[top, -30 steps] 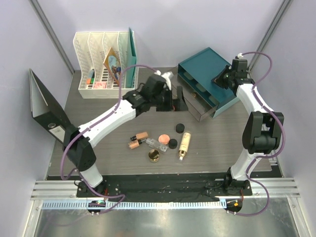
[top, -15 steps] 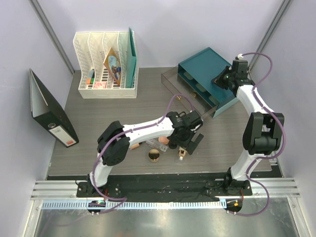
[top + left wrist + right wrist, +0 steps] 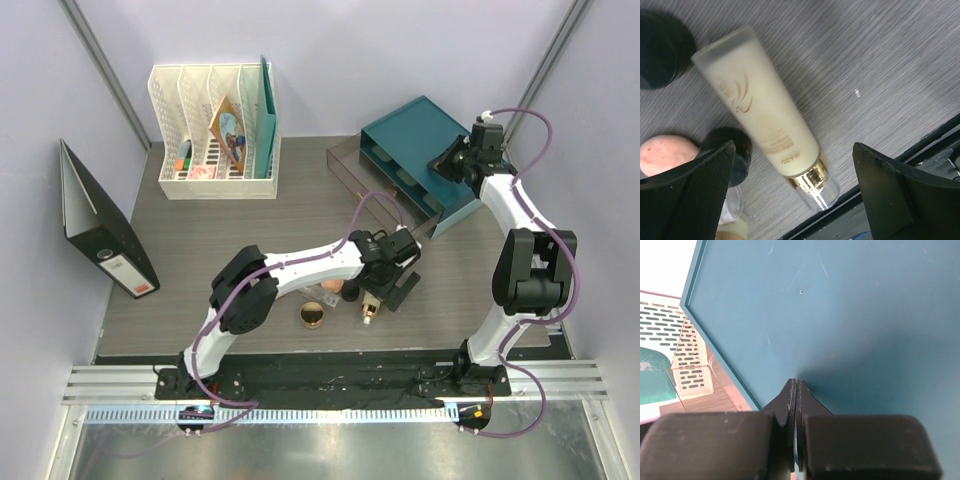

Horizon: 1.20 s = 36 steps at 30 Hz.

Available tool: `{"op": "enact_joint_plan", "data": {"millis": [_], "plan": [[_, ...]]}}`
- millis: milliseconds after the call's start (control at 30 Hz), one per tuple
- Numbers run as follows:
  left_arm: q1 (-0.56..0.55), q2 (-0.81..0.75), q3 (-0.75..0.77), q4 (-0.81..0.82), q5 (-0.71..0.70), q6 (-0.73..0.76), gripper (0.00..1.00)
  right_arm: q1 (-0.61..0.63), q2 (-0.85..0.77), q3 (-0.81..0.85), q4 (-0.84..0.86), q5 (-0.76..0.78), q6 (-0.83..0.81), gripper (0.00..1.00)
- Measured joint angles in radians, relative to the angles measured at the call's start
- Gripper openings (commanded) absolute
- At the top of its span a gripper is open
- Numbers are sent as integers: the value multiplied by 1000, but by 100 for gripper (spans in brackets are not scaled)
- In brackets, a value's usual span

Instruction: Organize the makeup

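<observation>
One frosted cream bottle (image 3: 757,110), gold-collared, lettering unreadable, lies on the woodgrain bench (image 3: 875,55) beneath the spread left hand (image 3: 792,165). The right hand (image 3: 796,390) is pressed together.

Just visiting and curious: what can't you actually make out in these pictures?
Top view: the left arm hides whatever lies under it; the gold jar, some coral compact and the cap end of the beige bottle show.
Left wrist view: bottle lettering blurred; a black pot cut off by the left edge.
Right wrist view: the teal drawer unit fills most of the frame.
</observation>
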Motion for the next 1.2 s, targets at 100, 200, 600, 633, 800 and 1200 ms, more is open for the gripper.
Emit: {"op": "enact_joint_plan", "data": {"millis": [100,200,600,633,800,1200], "plan": [[-10,19,21,13,-7,11,93,0,0,-2,2,-2,0,1],[-15,53,51,10,-6,25,83,0,-2,-6,8,-2,0,1],[-23,115,60,11,-3,54,0,0,-2,-7,10,-9,1,1],[-23,107,46,21,-4,55,0,0,-2,-7,10,-10,1,1],[-34,24,-70,33,-18,55,0,0,-2,-7,10,-10,1,1],[-35,-227,25,23,-123,99,0,0,-2,-10,14,-12,1,1]]}}
